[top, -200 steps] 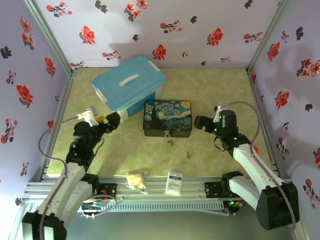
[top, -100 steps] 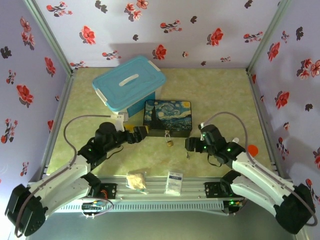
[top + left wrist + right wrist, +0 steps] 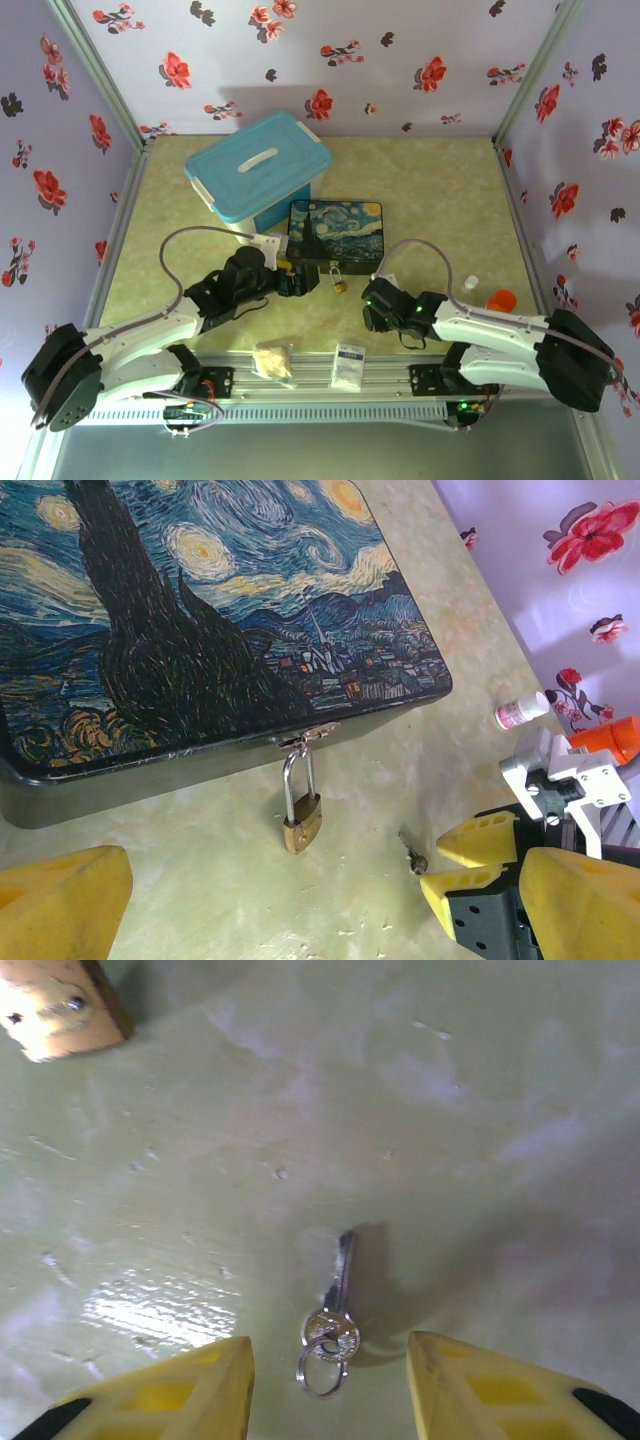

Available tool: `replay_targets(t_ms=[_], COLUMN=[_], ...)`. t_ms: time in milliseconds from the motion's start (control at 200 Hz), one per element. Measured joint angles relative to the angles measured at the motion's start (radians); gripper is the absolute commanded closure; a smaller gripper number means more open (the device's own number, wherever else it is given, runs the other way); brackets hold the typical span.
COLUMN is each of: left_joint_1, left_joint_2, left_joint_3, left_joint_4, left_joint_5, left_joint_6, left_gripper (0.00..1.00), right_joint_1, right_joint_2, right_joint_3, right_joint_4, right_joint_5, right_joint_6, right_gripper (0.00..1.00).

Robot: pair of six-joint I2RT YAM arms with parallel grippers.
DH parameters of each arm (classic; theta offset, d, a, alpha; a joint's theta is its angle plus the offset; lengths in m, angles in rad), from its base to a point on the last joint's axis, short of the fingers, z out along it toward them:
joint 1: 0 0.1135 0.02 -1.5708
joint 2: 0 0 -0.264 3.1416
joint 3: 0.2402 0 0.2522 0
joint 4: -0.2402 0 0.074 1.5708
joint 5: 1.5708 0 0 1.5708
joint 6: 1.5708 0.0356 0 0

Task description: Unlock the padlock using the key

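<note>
1. Tiny brass-gold padlock [image 3: 301, 820] with a thin silver U-shaped shackle: is hanging by the shackle from the hasp on the near wall of the box, its body resting on the table. Both shackle legs are sitting in the body.

2. Tiny thin dark grey metal key [image 3: 338, 1295] on a small silver ring: is lying flat on the table, near and to the right of the padlock and apart from it (the ring end is the one closest to the right gripper).

3. Right gripper [image 3: 433, 866]: is hovering low over the table with its yellow fingers [image 3: 170, 1395] apart. One finger is standing on each side of the key, and neither is touching it.

4. Left gripper [image 3: 325, 880]: is reaching in just left of the padlock, beside the near wall of the box. Its yellow pads are spread wide and gripping nothing.

5. Painted dark-blue box [image 3: 335, 232] with a swirling night-sky lid: is sitting closed at the middle of the pale green table [image 3: 440, 190].

6. Light-blue plastic bin [image 3: 258, 168] with a white handle: is standing far and left of the box.

7. Small white bottle [image 3: 522, 710] and orange-capped container [image 3: 608, 738]: are standing at the right, well apart from the padlock.

8. White rectangular packet [image 3: 348, 365] and crumpled tan wad [image 3: 272, 360]: are resting at the near edge.
</note>
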Motion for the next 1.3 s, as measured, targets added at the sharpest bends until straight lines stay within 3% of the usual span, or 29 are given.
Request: replay_targets(t_ms=[305, 575, 730, 1050, 1300], left_joint_1=[-0.005, -0.006, -0.008, -0.016, -0.020], left_joint_2=[0.009, 0.009, 0.022, 0.064, 0.121], left_joint_3=[0.000, 0.000, 0.003, 0.027, 0.023], left_joint_4=[0.023, 0.025, 0.018, 0.020, 0.194], left_joint_5=[-0.008, -0.018, -0.019, 0.004, 0.238], left_joint_6=[-0.003, -0.008, -0.009, 0.012, 0.061], left_gripper=[0.00, 0.00, 0.00, 0.01, 0.12], right_joint_1=[0.054, 0.056, 0.056, 0.032, 0.023], right_joint_2=[0.082, 0.097, 0.058, -0.073, -0.272], right_joint_3=[0.013, 0.021, -0.006, -0.052, -0.120], right_joint_4=[0.016, 0.053, 0.096, 0.105, 0.241], right_joint_5=[0.064, 0.079, 0.074, 0.020, -0.122], right_joint_6=[0.015, 0.024, 0.039, 0.035, -0.051], right_gripper=[0.68, 0.94, 1.00, 1.00, 1.00])
